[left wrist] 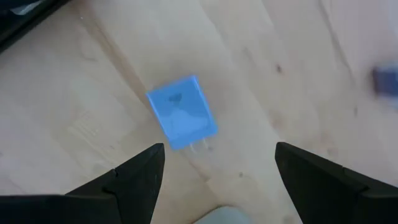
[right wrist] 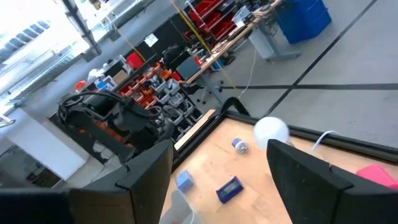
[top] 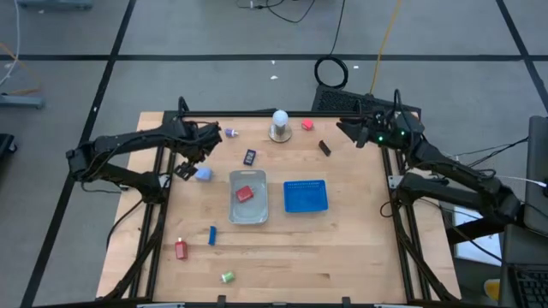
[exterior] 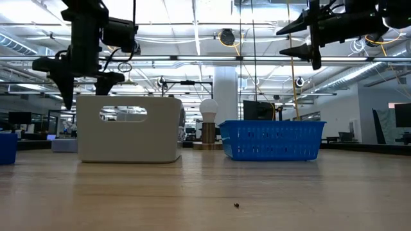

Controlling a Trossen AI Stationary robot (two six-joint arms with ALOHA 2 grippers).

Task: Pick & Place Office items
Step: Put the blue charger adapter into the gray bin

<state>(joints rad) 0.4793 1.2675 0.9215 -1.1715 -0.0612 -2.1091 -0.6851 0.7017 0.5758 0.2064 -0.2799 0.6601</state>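
The left end effector (top: 186, 164) hung in the air over the left side of the bench (top: 342, 248), with its two fingers spread wide and nothing between them. It pointed down at a small light blue item (left wrist: 181, 112), which lay flat on the wood just beside the clear tray (top: 233, 210). The fingers stood on either side of the little block but above it, so it looked as if the arm was lining up to come down and pinch it. One red item (top: 245, 193) was already lying inside the clear tray, most likely because that is where the small things were meant to go. The blue basket (top: 305, 196) sat just beside the tray, and nothing showed in it from above. The other office items were spread about the bench: a dark one (top: 249, 156) near the tray's far end, a purple one (top: 229, 133) and a red one (top: 306, 125) on either side of the white ball on its base (top: 280, 124), a black one (top: 324, 147), and a red one (top: 181, 249), a blue one (top: 212, 235) and a green one (top: 227, 276) at the near end. The right end effector (top: 351, 133) waited up high over the far right corner, its fingers apart and holding nothing, probably to keep out of the way.
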